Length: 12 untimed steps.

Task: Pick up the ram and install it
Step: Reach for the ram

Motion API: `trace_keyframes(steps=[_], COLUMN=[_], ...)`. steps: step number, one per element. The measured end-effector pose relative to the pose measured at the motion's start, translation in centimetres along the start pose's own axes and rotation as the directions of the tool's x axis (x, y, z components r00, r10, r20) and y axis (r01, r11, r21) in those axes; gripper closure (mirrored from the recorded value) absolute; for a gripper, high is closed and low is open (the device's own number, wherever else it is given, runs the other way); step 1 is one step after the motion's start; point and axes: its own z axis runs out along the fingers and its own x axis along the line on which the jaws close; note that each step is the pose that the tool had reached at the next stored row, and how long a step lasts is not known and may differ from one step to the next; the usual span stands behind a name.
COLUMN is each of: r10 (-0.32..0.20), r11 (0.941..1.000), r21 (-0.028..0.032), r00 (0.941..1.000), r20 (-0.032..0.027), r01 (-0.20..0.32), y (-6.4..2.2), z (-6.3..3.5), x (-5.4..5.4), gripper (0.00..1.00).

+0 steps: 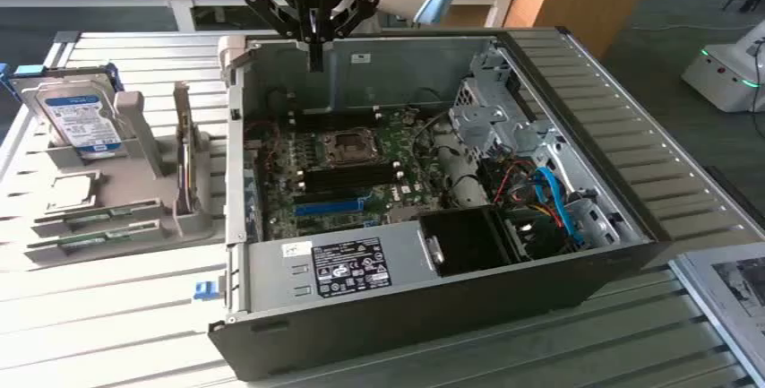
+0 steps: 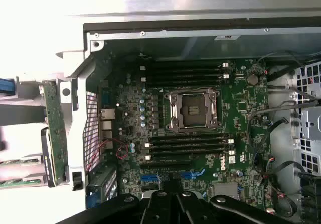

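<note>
At the exterior view's left, the gray holder [image 1: 132, 115] carries a hard drive [image 1: 74, 112], a processor chip [image 1: 72, 193] and, lying flat in its low front steps, what I take to be the ram [image 1: 98, 219]. A second green board [image 1: 185, 150] stands on edge just beside it, and I cannot tell whether that is another stick. My worry there is the grip: a thin stick sunk in a step gives the fingers little edge, so it could tilt or slip, and the upright board and the drive sit near enough to get clipped. The gripper [image 1: 314, 58] hangs pinched shut and empty over the far wall of the open case [image 1: 418, 316], well apart from the ram. A steel side wall of the case stands between the holder and the motherboard [image 2: 241, 108], so a carried stick could knock its rim. On the board, the black memory slots [image 2: 185, 143] on either side of the socket [image 2: 192, 109] look empty. A stick arriving skewed or off its notch could bind or flex under a push. Further right, loose cables [image 1: 544, 182] crowd the drive cage and could snag the wrist.
</note>
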Motion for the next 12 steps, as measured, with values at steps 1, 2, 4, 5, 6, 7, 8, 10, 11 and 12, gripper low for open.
trace_keyframes(steps=[1,2,4,5,6,7,8,10,11,12], r10=[0.0,0.0,0.0,0.0,0.0,0.0,0.0,0.0,0.0,0.0], r11=[1.0,1.0,1.0,1.0,1.0,1.0,1.0,1.0,1.0,1.0], r21=[0.0,0.0,0.0,0.0,0.0,0.0,0.0,0.0,0.0,0.0], r00=[1.0,1.0,1.0,1.0,1.0,1.0,1.0,1.0,1.0,1.0], r20=[0.0,0.0,0.0,0.0,0.0,0.0,0.0,0.0,0.0,0.0], r01=[0.0,0.0,0.0,0.0,0.0,0.0,0.0,0.0,0.0,0.0], y=[0.0,0.0,0.0,0.0,0.0,0.0,0.0,0.0,0.0,0.0], z=[0.0,0.0,0.0,0.0,0.0,0.0,0.0,0.0,0.0,0.0], x=[0.0,0.0,0.0,0.0,0.0,0.0,0.0,0.0,0.0,0.0], gripper=[0.9,0.9,0.9,0.9,0.9,0.9,0.9,0.9,0.9,0.9])
